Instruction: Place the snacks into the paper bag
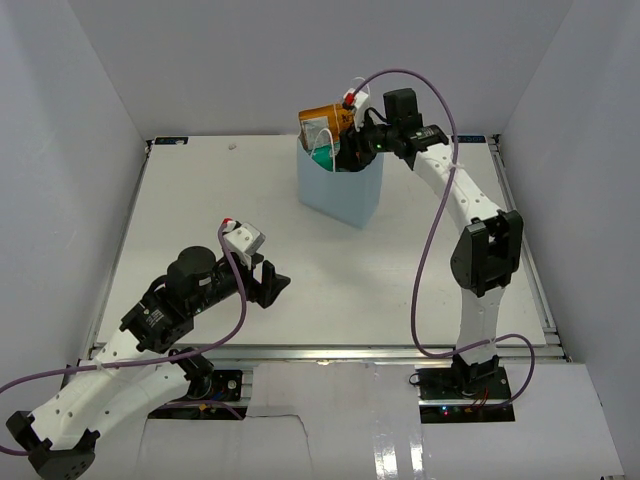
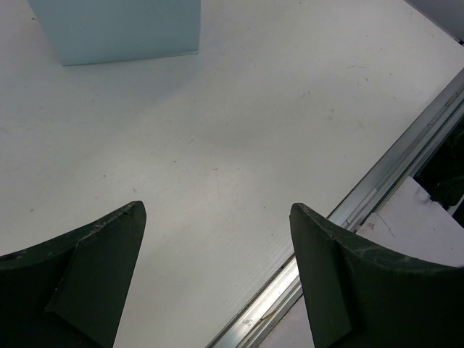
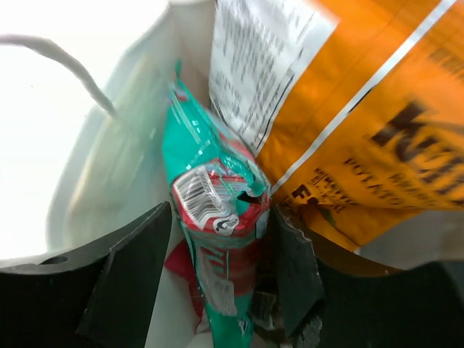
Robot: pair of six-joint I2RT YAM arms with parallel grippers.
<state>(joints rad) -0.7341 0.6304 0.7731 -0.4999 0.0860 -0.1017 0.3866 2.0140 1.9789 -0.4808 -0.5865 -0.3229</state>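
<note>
The light blue paper bag (image 1: 340,195) stands upright at the back middle of the table. My right gripper (image 1: 345,150) is at the bag's mouth and is partly open around a green packet (image 3: 217,196), which sits between its jaws inside the bag (image 3: 109,181). An orange chip bag (image 1: 325,125) sticks up out of the bag and fills the right of the right wrist view (image 3: 362,130). A small pink-red packet (image 3: 177,264) lies lower in the bag. My left gripper (image 1: 270,285) is open and empty over the bare table near the front edge (image 2: 217,206). The blue chip bag and the candy bar are hidden.
The bag's lower corner shows at the top left of the left wrist view (image 2: 116,29). A white loop handle (image 3: 65,54) hangs by the bag's mouth. The table's metal front rail (image 2: 377,196) runs close to my left gripper. White walls enclose the table.
</note>
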